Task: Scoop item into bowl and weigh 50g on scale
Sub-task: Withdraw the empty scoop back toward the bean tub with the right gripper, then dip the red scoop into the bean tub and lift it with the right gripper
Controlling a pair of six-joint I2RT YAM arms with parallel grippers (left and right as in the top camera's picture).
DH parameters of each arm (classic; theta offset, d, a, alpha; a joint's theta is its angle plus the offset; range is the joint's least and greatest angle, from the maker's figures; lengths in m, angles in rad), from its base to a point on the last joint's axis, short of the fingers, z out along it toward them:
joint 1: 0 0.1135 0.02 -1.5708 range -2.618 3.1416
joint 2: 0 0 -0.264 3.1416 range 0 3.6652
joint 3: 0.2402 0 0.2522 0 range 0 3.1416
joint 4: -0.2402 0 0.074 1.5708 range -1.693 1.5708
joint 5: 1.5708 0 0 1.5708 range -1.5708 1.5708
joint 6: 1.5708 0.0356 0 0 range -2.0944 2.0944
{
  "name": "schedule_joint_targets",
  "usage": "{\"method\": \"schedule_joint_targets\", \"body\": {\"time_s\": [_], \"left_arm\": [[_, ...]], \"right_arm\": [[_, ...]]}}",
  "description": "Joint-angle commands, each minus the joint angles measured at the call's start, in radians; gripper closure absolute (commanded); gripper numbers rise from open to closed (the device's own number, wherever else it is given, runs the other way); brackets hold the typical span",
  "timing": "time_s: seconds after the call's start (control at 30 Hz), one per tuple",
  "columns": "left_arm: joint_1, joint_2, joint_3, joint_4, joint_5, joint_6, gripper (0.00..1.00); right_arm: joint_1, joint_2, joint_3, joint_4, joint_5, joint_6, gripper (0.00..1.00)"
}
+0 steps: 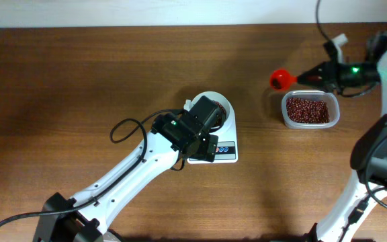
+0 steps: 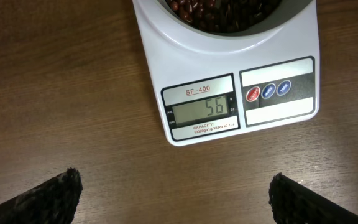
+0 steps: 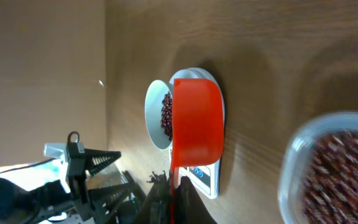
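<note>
The white scale [image 2: 229, 81] lies mid-table, its display reading 56. On it stands the white bowl [image 2: 185, 22] with dark red-brown beans [image 2: 222, 12] inside. My left gripper [image 2: 176, 199] hovers over bare table just in front of the scale's display, open and empty. In the overhead view the left gripper [image 1: 188, 138] covers much of the bowl [image 1: 224, 102] and scale [image 1: 227, 153]. My right gripper [image 3: 176, 199] is shut on the handle of a red scoop [image 3: 194, 124]. The right gripper [image 1: 308, 75] holds that scoop [image 1: 281, 78] at the back right, beside the tub.
A clear plastic tub [image 1: 309, 109] holding more beans [image 1: 308, 109] stands at the right, just below the scoop. The tub [image 3: 334, 168] shows blurred in the right wrist view. Cables trail around both arms, and the right arm reaches the bottom edge just left of the lower right corner.
</note>
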Motion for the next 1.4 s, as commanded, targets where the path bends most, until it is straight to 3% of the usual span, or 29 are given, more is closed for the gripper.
{"method": "schedule_joint_targets", "body": {"time_s": [0.0,0.23,0.37,0.6,0.93,1.13,1.37], "left_arm": [[-0.003,-0.005,-0.009,0.001,-0.018,-0.005,0.01],[-0.003,-0.005,-0.009,0.001,-0.018,-0.005,0.01],[-0.003,-0.005,-0.009,0.001,-0.018,-0.005,0.01],[-0.003,-0.005,-0.009,0.002,-0.018,-0.005,0.01],[-0.003,-0.005,-0.009,0.001,-0.018,-0.005,0.01],[-0.003,-0.005,-0.009,0.001,-0.018,-0.005,0.01],[-0.003,-0.005,-0.009,0.002,-0.018,-0.005,0.01]], "right_arm": [[-0.104,0.018,-0.008,-0.055,-0.020,-0.007,0.96],[-0.169,0.018,-0.008,-0.072,0.106,-0.005,0.96],[-0.134,0.018,-0.008,0.019,0.437,0.248,0.96],[-0.001,0.018,-0.008,0.108,0.866,0.405,0.96],[0.042,0.018,0.001,0.117,0.870,0.405,0.96],[0.077,0.011,0.128,0.047,0.878,0.395,0.96],[0.175,0.011,0.143,0.023,1.100,0.416,0.96]]}}
